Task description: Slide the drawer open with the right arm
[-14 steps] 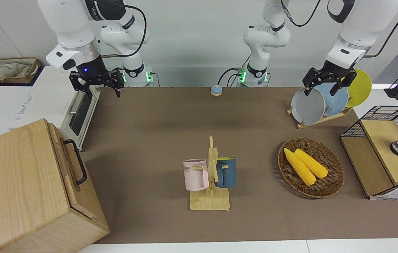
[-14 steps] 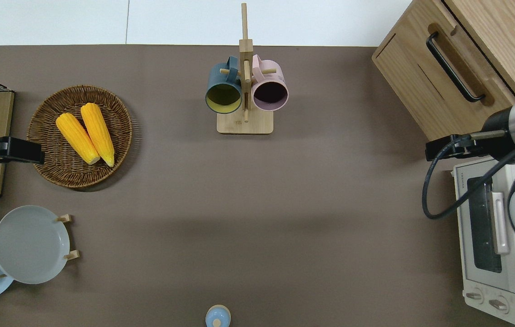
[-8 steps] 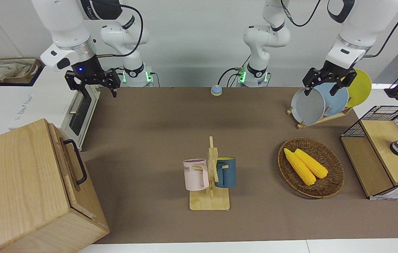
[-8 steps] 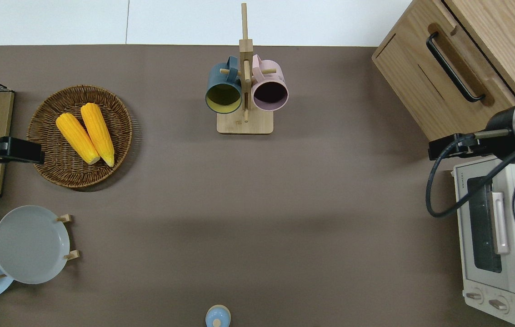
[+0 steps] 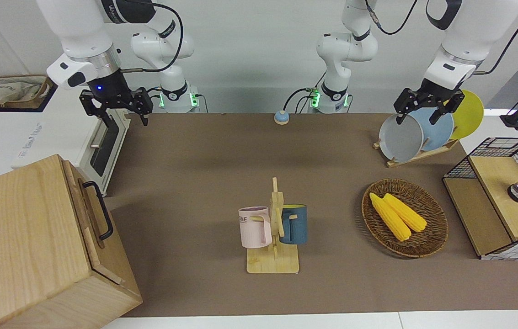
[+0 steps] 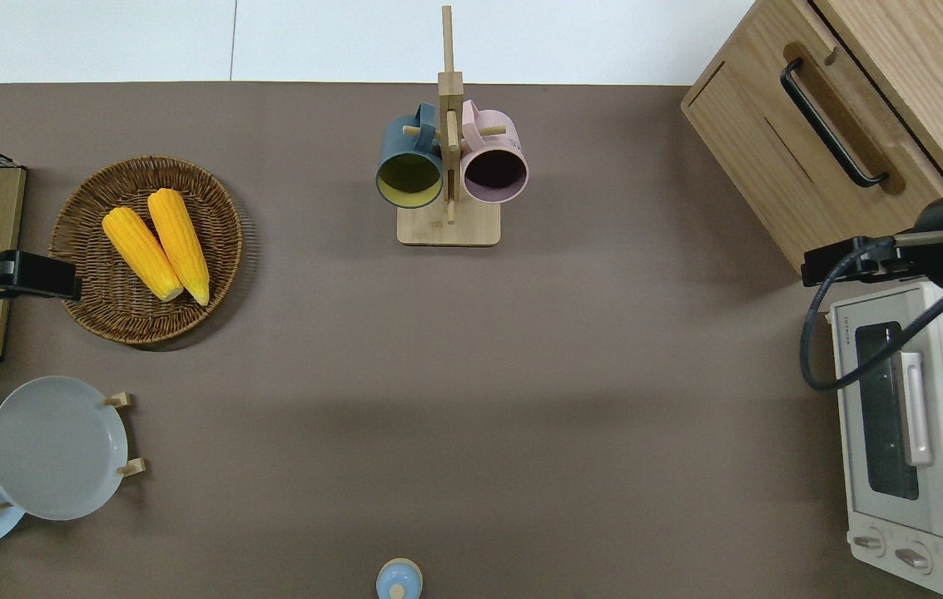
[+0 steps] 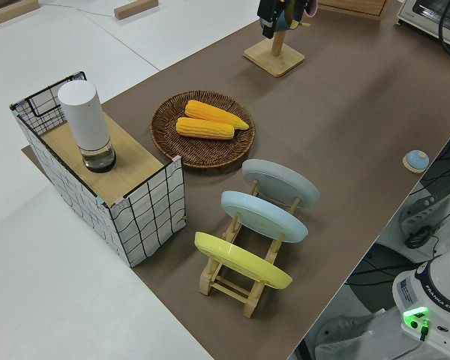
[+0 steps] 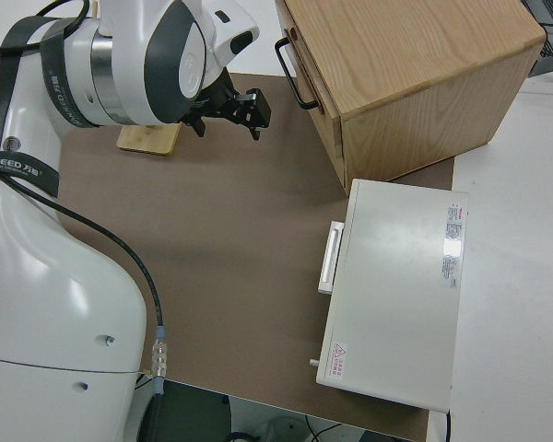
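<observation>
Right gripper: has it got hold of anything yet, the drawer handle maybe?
Nothing is held. The right gripper is open and up in the air, clear of the drawer; its black bar handle is untouched. The left arm is parked.

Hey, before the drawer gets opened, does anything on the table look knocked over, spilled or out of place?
Nothing stands out. The drawer is shut, both mugs hang on their stand, the two corn cobs lie in the wicker basket, and the plates sit in their rack. The right gripper hangs over the toaster oven's corner; the left arm is parked.
</observation>
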